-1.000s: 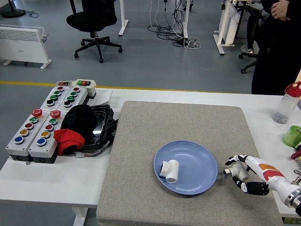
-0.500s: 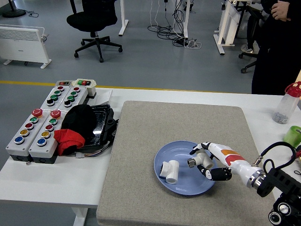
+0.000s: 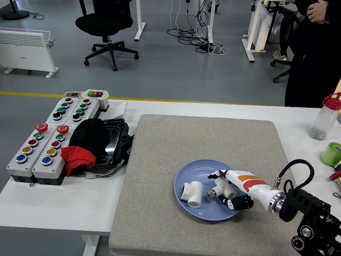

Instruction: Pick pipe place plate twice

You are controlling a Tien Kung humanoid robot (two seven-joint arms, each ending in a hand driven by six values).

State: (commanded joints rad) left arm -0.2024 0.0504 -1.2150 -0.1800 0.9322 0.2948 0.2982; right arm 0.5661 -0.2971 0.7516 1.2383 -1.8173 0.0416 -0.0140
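Over the plate: right hand (image 3: pixel 226 191) opening to release the second pipe fitting (image 3: pixel 221 189), fingers still round it.
Change: half a second ago it was higher; a second ago, off the plate (image 3: pixel 194 172) at 3 o'clock.
First pipe fitting (image 3: pixel 192 193): lies at the plate's 9 o'clock side.
Meaning: second placement seems nearly done; release has begun.
Counter (image 3: pixel 58 200): left hand absent.

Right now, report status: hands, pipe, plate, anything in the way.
Right hand opening to release second pipe fitting, low over blue plate. First pipe fitting already on plate, close beside it. Left hand out of view. Nothing else in the way.
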